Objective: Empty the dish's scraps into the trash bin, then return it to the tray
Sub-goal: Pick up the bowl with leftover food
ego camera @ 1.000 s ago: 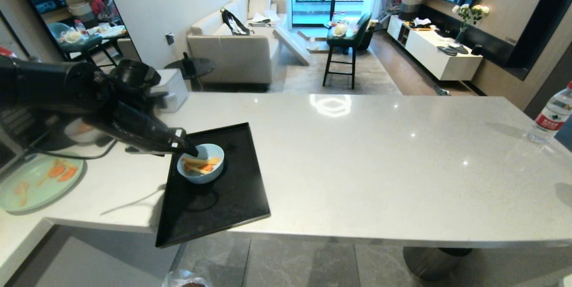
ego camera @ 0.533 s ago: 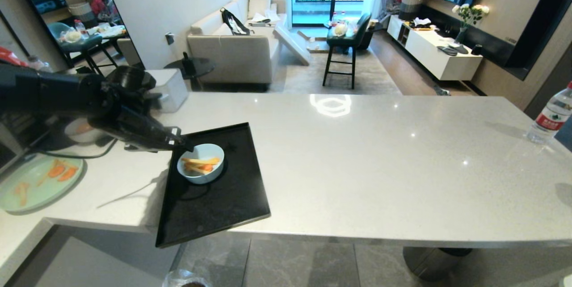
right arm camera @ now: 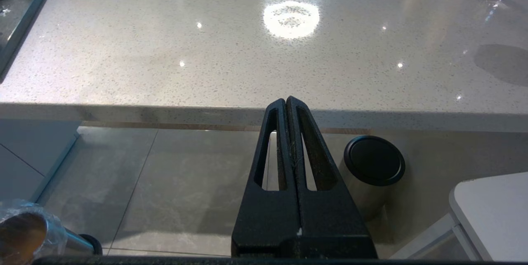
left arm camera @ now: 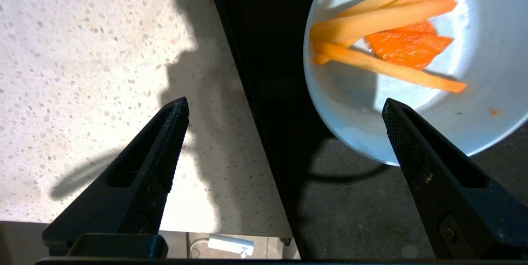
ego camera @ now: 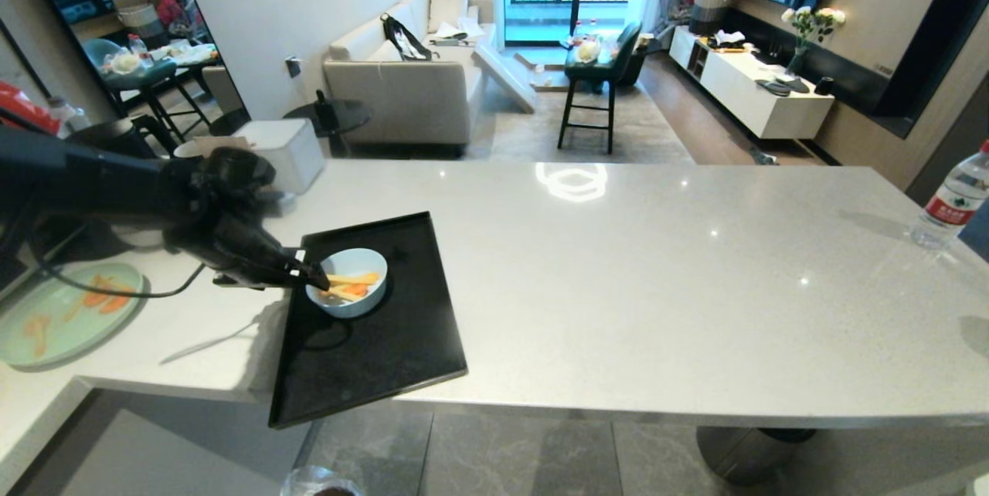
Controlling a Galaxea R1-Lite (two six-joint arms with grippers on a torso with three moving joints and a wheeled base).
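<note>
One small dish [ego camera: 348,282] sits on the tray [ego camera: 386,357], toward its far left corner, with the scraps [ego camera: 349,284] lying loose in its white hollow: a few stiff yellow-orange sticks and a flatter orange piece. The tray itself overhangs the near edge of the counter [ego camera: 618,264]. The left gripper [left arm camera: 284,106] has its fingers spread wide and holds nothing; in the wrist view one fingertip stands over the dish's rim and the other over bare counter beyond the tray's left edge, so the tray rim lies between them.

The dish looks like glazed ceramic: rigid, smooth, probably slippery, and breakable if dropped onto the floor tiles. It seems light, and the scraps add little. The likely hold is a pinch across the left rim wall, one finger inside and one outside, set deep enough that the glaze does not slide out when the dish is tipped. The loose sticks would shift easily, so carrying it level matters.

The trash bin [right arm camera: 24,232] stands on the floor below the counter's near edge. The right gripper [right arm camera: 286,104] is pressed shut and empty, parked above the level of the counter.
</note>
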